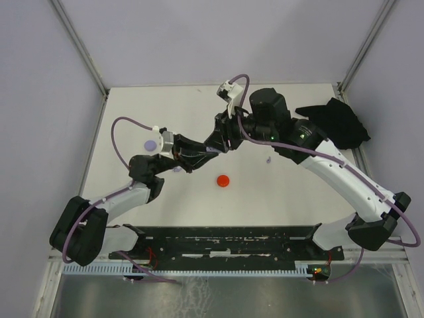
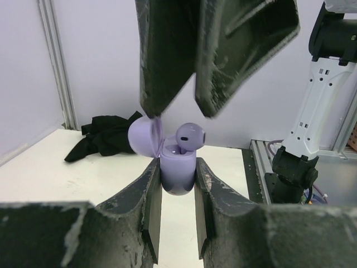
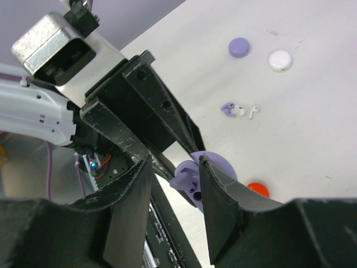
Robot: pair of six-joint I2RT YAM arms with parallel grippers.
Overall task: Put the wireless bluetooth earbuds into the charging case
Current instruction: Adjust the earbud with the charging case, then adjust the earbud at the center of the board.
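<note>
Left fingers [image 2: 149,192] are clamped on the lilac charging case [image 2: 177,170], lid [image 2: 144,137] flipped up. Right fingers [image 2: 215,84] hang spread apart just above it, with a lilac earbud [image 2: 189,137] sitting in its top.

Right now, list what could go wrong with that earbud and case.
1. The earbud stands high in the case, not seated; it could tip out.
2. The right gripper hangs open just above the lid; pulling away might knock it or drag the earbud.
3. The left gripper pinches only the case's sides; a push down could twist it.
</note>
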